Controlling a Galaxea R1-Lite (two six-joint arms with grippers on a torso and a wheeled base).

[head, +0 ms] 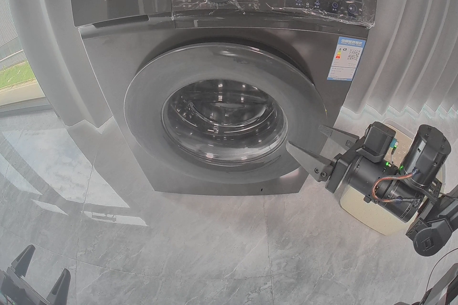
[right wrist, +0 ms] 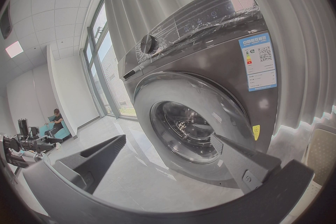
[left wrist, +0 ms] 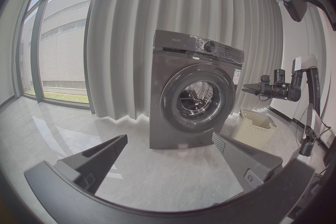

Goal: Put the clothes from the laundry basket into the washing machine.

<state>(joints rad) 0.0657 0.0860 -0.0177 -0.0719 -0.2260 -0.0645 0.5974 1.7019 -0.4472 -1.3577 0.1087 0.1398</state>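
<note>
Grey washing machine (head: 214,25) stands with the cream laundry basket (left wrist: 253,126) just beside it; right gripper (head: 305,137), fingers apart, hovers near the door (head: 152,96) rim; left gripper (head: 46,260), fingers spread, sits about as high, well apart

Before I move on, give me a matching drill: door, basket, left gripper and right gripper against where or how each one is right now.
Things:
1. door
2. basket
3. left gripper
4. right gripper

States:
A. open, by the door's right edge
B. shut
C. on the floor, right of the washer
D. open, well above the floor, in front of the washer and to its left

Pairs: 1-B, 2-C, 3-D, 4-A
</note>
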